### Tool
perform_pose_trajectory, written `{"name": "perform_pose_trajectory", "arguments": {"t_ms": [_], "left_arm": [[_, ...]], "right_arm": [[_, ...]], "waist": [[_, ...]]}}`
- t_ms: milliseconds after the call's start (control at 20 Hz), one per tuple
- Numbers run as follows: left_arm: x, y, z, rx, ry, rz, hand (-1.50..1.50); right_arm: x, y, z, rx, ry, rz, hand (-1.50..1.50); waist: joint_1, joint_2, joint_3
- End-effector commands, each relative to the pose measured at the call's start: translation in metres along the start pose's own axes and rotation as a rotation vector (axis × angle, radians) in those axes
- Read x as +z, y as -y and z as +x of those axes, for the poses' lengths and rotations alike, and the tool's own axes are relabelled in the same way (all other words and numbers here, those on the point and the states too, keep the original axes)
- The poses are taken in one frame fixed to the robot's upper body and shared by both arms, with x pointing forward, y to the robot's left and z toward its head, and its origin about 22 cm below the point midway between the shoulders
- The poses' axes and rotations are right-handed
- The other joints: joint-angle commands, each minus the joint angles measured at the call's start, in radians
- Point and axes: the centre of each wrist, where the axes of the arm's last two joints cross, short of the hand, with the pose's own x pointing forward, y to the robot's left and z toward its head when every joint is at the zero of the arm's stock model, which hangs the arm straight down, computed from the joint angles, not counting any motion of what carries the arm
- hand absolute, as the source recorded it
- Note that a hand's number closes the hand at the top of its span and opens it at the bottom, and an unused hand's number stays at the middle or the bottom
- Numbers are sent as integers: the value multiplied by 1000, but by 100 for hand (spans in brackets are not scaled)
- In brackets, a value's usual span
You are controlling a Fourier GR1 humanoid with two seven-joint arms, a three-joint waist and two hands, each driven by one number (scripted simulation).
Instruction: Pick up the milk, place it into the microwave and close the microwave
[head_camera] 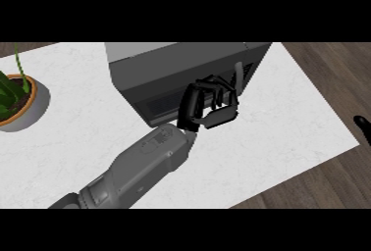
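Left hand [210,103] is seen fingers curled, empty, against the microwave [174,68] door; potted plant [18,98] well left.

Head view, looking steeply down on a white marbled surface [275,132] set over dark wood floor [326,186]. Grey microwave [181,68] at upper centre, its door shut, vertical handle [236,76] toward its right side. Left robot hand [210,105] at the microwave's front, fingers curled, black against the door's window; whether it touches the door cannot be told. Grey forearm [145,166] runs down to the lower left. Potted plant [18,100] at left edge. Right robot hand [362,128]: only a black tip at right edge, shape unreadable. Milk not visible
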Motion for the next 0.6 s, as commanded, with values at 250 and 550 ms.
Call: {"name": "perform_pose_trajectory", "arguments": {"t_ms": [250, 550], "left_arm": [[-19, -5, 4, -6, -2, 19, 150], [-16, -5, 1, -7, -1, 20, 150]], "right_arm": [[-3, 8, 8, -1, 6, -14, -150], [-11, 5, 14, -26, 19, 36, -150]], "waist": [[-8, 16, 1], [-9, 13, -1]]}}
